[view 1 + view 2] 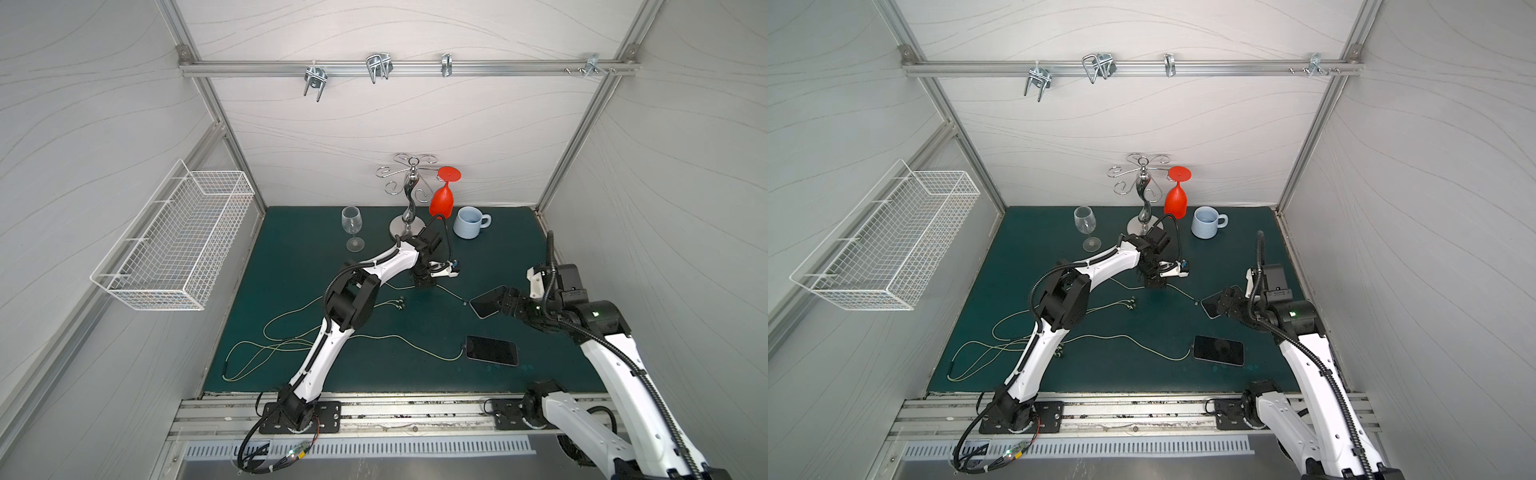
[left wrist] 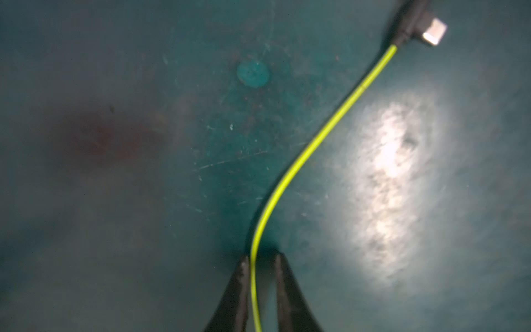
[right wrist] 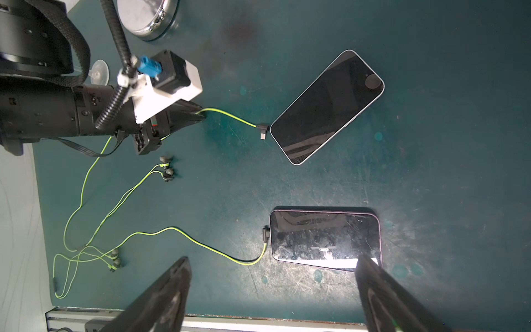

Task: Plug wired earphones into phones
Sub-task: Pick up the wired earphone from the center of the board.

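The left gripper (image 2: 261,257) is slightly open around an earphone cable (image 2: 316,140). Its plug (image 2: 411,26) lies just beside the angled phone's (image 3: 327,106) short edge, right of centre in both top views. The right gripper (image 3: 273,260) hangs wide open near the phones. The second phone (image 1: 491,350), lower right, has a plug at its short edge, with bare mat (image 1: 291,249) around both.

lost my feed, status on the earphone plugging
left gripper jaws slightly open around earphone cable. right gripper jaws open, empty. plug unseated beside far phone; near phone plugged. path clear.
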You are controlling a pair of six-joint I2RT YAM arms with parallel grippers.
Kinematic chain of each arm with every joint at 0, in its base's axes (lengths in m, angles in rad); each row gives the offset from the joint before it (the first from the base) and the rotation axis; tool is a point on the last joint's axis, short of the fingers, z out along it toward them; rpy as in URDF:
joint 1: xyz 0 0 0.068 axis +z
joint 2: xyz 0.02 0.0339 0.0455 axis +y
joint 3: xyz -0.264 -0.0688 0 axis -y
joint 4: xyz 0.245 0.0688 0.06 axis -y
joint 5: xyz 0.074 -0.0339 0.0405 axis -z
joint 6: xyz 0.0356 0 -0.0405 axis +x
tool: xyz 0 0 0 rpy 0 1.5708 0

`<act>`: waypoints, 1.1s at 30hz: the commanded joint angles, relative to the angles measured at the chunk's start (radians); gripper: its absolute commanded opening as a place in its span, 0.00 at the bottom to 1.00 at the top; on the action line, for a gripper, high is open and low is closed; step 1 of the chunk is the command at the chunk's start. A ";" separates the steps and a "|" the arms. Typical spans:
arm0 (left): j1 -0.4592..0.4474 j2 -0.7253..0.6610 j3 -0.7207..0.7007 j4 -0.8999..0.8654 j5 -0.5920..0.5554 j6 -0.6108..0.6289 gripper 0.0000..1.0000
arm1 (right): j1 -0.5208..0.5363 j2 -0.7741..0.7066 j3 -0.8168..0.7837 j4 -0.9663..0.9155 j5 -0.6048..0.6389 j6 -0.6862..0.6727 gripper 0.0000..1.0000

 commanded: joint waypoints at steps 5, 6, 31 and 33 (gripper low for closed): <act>0.004 0.047 0.022 -0.081 0.016 -0.002 0.00 | -0.005 0.006 0.013 -0.019 -0.010 -0.023 0.89; 0.008 0.035 0.017 -0.093 0.037 -0.013 0.00 | -0.006 0.009 0.009 -0.004 -0.019 -0.040 0.89; 0.044 -0.682 -0.559 0.262 0.161 -0.578 0.00 | -0.005 0.057 -0.367 0.861 -0.552 0.011 0.77; 0.045 -0.739 -0.594 0.292 0.179 -0.597 0.00 | -0.005 0.043 -0.412 0.961 -0.570 0.005 0.78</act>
